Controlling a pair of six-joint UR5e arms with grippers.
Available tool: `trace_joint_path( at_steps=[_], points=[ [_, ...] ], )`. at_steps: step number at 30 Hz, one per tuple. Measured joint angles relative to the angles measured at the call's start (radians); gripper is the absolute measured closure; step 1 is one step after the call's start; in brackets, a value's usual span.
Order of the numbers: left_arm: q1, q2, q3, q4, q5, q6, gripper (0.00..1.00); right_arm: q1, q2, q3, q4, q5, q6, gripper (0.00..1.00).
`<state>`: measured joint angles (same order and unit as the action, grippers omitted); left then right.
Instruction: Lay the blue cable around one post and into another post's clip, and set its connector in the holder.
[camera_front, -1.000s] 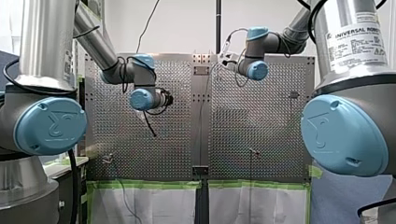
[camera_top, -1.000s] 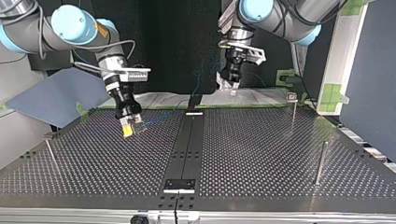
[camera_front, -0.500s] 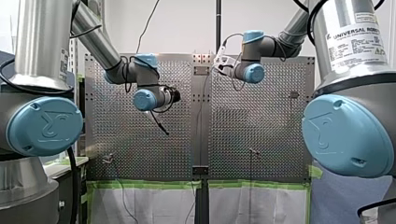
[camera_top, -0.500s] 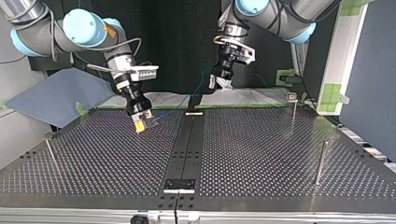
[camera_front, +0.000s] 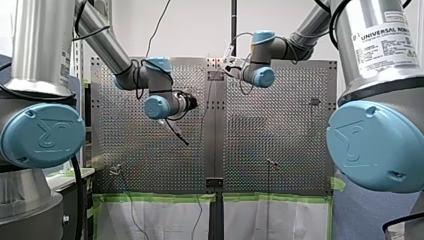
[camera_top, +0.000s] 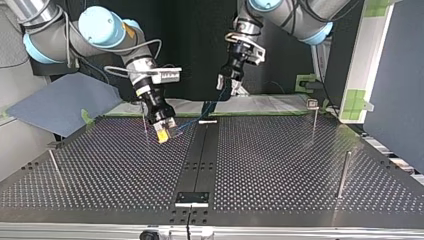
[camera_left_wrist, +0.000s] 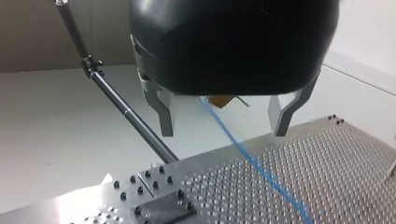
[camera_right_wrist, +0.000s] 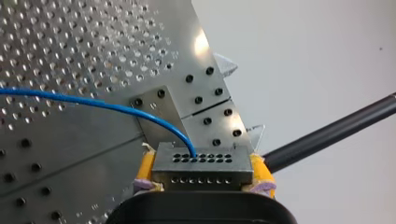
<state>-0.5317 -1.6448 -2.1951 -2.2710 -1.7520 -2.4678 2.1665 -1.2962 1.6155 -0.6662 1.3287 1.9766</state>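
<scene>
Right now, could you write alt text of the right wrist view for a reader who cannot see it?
My right gripper clamps a metal connector with rows of holes between its yellow pads. The blue cable comes out of it and curves away over the perforated table; a dark rod passes beside the gripper.

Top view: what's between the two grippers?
Only the blue cable, running from the connector in my right gripper up toward my open left gripper; the left wrist view shows it too.
</scene>
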Motion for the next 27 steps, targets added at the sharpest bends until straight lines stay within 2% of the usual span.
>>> trace_joint_path(
  at_steps=[4,8,12,14,18,27],
  points=[
    [-0.014,-0.007,0.0,0.023,-0.007,-0.034,0.0,0.027,0.008,-0.003,-0.018,0.01,0.006,1.0],
    [-0.023,-0.032,0.0,0.05,-0.017,-0.071,0.0,0.065,0.014,-0.015,-0.034,0.037,0.017,1.0],
    [-0.027,-0.057,0.0,0.06,-0.032,-0.109,0.0,0.101,0.016,-0.024,-0.036,0.047,0.02,1.0],
    [-0.026,-0.061,0.0,0.063,-0.046,-0.128,0.0,0.111,0.016,-0.026,-0.034,0.048,0.02,1.0],
    [-0.019,-0.064,0.0,0.078,-0.077,-0.162,0.0,0.122,0.017,-0.026,-0.03,0.049,0.02,1.0],
    [0.002,-0.065,0.0,0.096,-0.141,-0.228,0.0,0.129,0.016,-0.027,-0.023,0.048,0.019,1.0]
  ],
)
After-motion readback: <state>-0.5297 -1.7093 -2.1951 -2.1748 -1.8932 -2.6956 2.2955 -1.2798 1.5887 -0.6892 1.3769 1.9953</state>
